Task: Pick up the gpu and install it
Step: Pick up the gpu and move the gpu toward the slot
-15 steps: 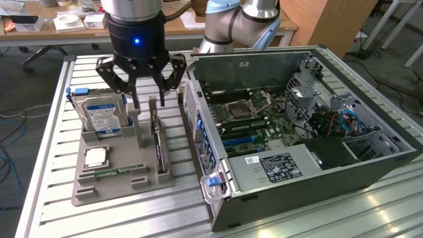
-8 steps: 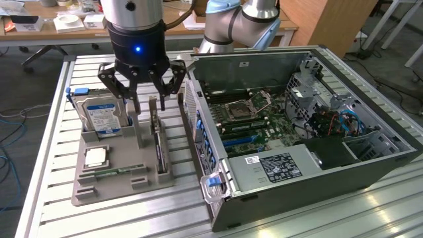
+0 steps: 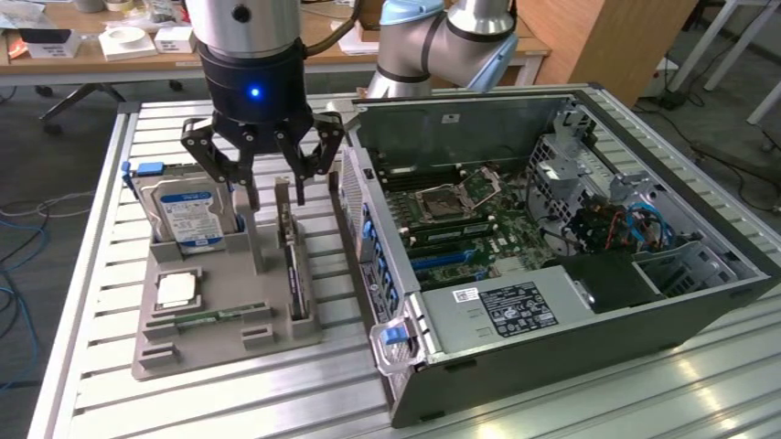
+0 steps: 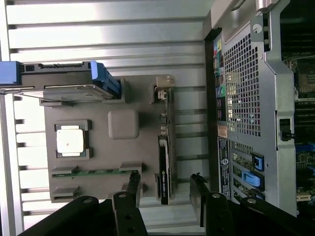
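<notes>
Hanging wide open and empty above the gpu, the gripper faced a card standing on edge at the edge of the holder nearest the case. A straight, square descent looked wisest.

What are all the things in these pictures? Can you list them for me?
gpu: one, dark, standing on edge in the tray
hard drive: one, silver with blue label, upright in the tray
processor chip: one, silver, flat in the tray
memory stick: one, green, lying in the tray
tray: one, grey, on the table
computer case: one, grey, open, at the exterior view's right
table: one, silver slats, underneath
arm: one, grey and light blue, behind the case
tool: one, black, open, over the gpu
</notes>
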